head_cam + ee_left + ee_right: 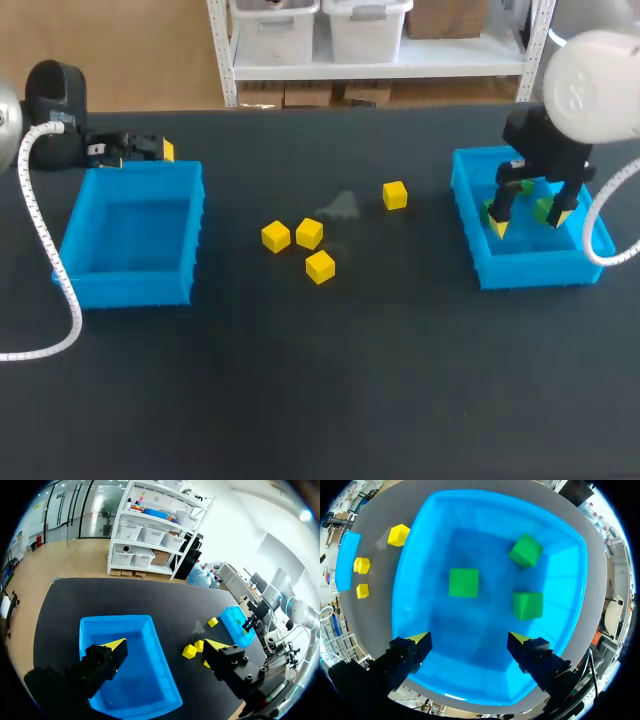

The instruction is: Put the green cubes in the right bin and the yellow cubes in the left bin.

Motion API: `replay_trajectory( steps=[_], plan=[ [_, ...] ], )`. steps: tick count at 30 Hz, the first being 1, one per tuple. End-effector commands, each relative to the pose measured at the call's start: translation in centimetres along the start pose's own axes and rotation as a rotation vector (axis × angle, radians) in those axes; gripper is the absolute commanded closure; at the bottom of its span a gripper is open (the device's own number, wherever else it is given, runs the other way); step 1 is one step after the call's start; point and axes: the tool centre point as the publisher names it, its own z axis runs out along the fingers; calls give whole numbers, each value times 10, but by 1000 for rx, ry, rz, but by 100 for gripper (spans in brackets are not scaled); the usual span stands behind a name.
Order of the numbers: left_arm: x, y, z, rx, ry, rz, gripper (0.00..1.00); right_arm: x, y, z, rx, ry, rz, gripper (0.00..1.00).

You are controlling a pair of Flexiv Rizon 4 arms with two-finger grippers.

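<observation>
Three green cubes lie apart on the floor of the right blue bin. My right gripper hangs open just above them, with nothing between its fingers. Several yellow cubes rest on the table's middle: a cluster of three and one nearer the right bin. The left blue bin holds nothing. Behind the left bin's far edge my left gripper stands open and holds nothing.
The table is a dark mat. My left arm's white cable loops along the left bin's outer side, and my right arm's cable curls beside the right bin.
</observation>
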Motion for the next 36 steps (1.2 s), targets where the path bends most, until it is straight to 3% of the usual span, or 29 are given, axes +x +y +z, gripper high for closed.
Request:
replay_trajectory(
  steps=[1,4,36],
  plan=[
    [2,3,0,15,-7,3,0,9,0,-1,14,-486,-12,0],
    [2,3,0,15,-7,3,0,7,-5,-13,40,-506,-1,0],
    [2,3,0,15,-7,3,0,7,-5,-13,40,-506,-1,0]
  ],
)
